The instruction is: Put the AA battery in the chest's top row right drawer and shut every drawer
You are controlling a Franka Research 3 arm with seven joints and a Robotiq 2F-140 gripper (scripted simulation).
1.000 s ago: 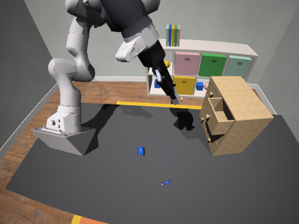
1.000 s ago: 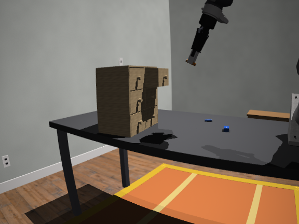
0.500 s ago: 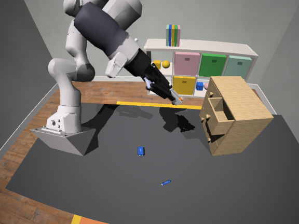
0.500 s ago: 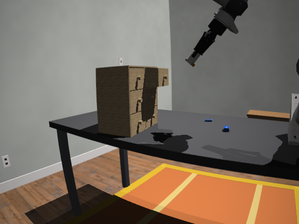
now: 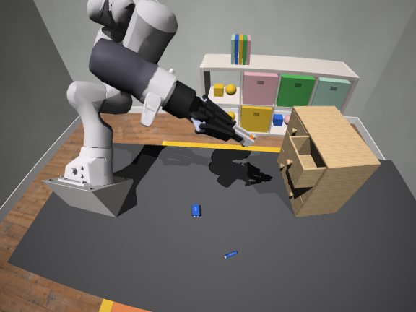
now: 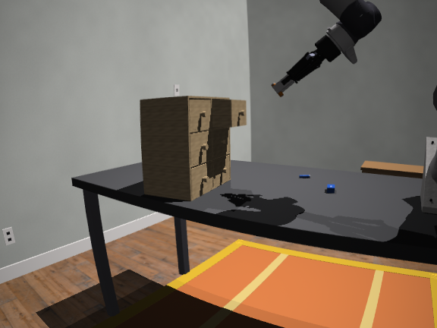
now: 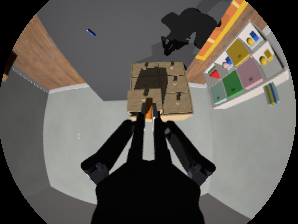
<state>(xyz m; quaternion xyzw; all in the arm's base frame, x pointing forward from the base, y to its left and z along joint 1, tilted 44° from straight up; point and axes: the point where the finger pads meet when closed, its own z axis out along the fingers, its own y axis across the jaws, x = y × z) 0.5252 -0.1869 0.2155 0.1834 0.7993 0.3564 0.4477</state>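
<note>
The wooden chest (image 5: 343, 130) (image 6: 165, 148) (image 7: 175, 106) stands upright. Its top right drawer (image 5: 308, 178) (image 6: 238, 110) (image 7: 137, 105) is pulled well out but still in the chest; no object shows in the visible part of its inside. The other drawers look shut. My gripper (image 5: 246, 138) (image 6: 279, 88) (image 7: 148, 108) is shut on the AA battery (image 5: 253, 136) (image 6: 281, 94) (image 7: 149, 111), whose orange ends stick out either side of the fingertips. The gripper is tilted, higher than the chest and in front of the open drawer, not over it.
A blue box-shaped battery (image 5: 196, 210) (image 6: 331, 188) and a thin blue cylindrical battery (image 5: 231, 254) (image 6: 304, 176) (image 7: 91, 32) lie on the dark table (image 5: 152, 245) (image 6: 265, 175), away from the chest. A shelf unit (image 5: 282, 65) (image 7: 225, 103) stands beyond the table.
</note>
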